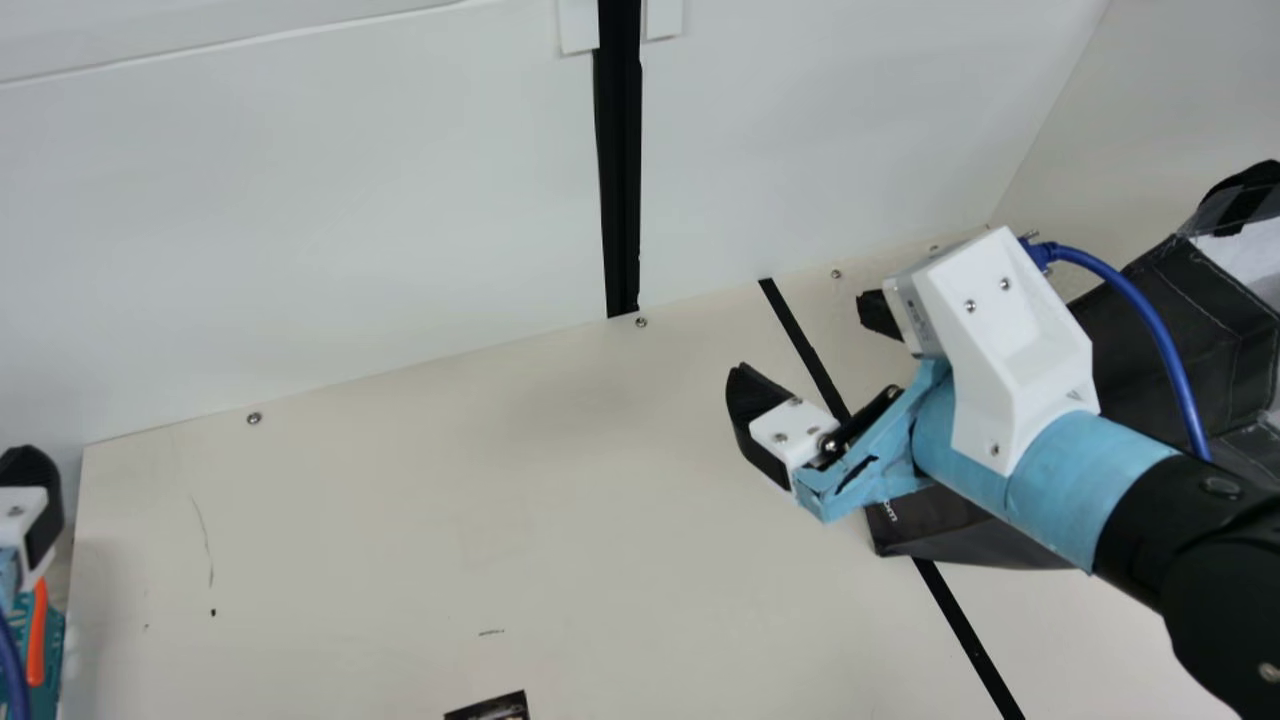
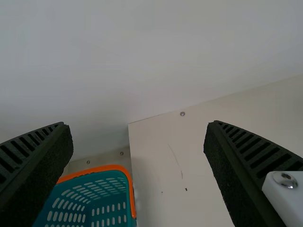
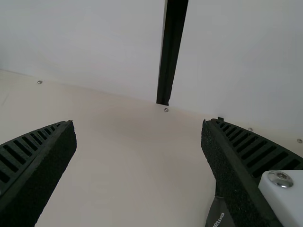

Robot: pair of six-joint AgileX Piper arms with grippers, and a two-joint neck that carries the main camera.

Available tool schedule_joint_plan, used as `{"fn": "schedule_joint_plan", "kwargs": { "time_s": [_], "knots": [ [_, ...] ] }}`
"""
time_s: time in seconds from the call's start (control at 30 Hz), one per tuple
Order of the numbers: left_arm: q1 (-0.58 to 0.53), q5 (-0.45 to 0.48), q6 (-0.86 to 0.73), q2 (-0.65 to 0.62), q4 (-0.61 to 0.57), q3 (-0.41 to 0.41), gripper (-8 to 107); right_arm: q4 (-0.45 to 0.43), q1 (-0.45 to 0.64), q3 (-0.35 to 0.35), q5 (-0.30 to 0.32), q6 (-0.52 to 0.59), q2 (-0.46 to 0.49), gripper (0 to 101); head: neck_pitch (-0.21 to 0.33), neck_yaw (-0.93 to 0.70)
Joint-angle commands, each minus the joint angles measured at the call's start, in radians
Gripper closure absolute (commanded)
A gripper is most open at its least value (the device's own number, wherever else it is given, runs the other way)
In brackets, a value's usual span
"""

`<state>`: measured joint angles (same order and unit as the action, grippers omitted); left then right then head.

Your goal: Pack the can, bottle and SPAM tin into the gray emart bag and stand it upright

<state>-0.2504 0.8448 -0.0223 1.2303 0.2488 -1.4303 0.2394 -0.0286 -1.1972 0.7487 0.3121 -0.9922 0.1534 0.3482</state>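
My right gripper (image 1: 808, 338) was spread wide above the table (image 1: 400, 520), with nothing between its fingers. My left gripper (image 1: 35, 500), at the main view's left edge, was spread too and just as free of any load.

The bag (image 1: 1225, 330) was on the table at my right, partly hidden behind my right arm (image 1: 1130, 500); a dark flap of it showed below the wrist, over a black strip (image 1: 960, 610). I couldn't tell whether anything was inside.

At my left was a teal basket (image 2: 111, 208) with an orange rim. Something dark (image 1: 490, 708) poked in at the main view's bottom edge, too cut off to name.
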Motion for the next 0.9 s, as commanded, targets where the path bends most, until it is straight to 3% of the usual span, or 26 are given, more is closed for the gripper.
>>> {"fn": "schedule_joint_plan", "kwargs": {
  "time_s": [0.0, 0.87],
  "knots": [
    [0.0, 0.0, 0.0, 0.0, 0.0, 0.0, 9, 0.0, 0.0, 0.0, 0.0, 0.0, 0.0, 6, 0.021, 0.001],
    [0.0, 0.0, 0.0, 0.0, 0.0, 0.0, 9, 0.0, 0.0, 0.0, -0.001, 0.0, 0.0, 6, 0.021, 0.001]
  ]
}}
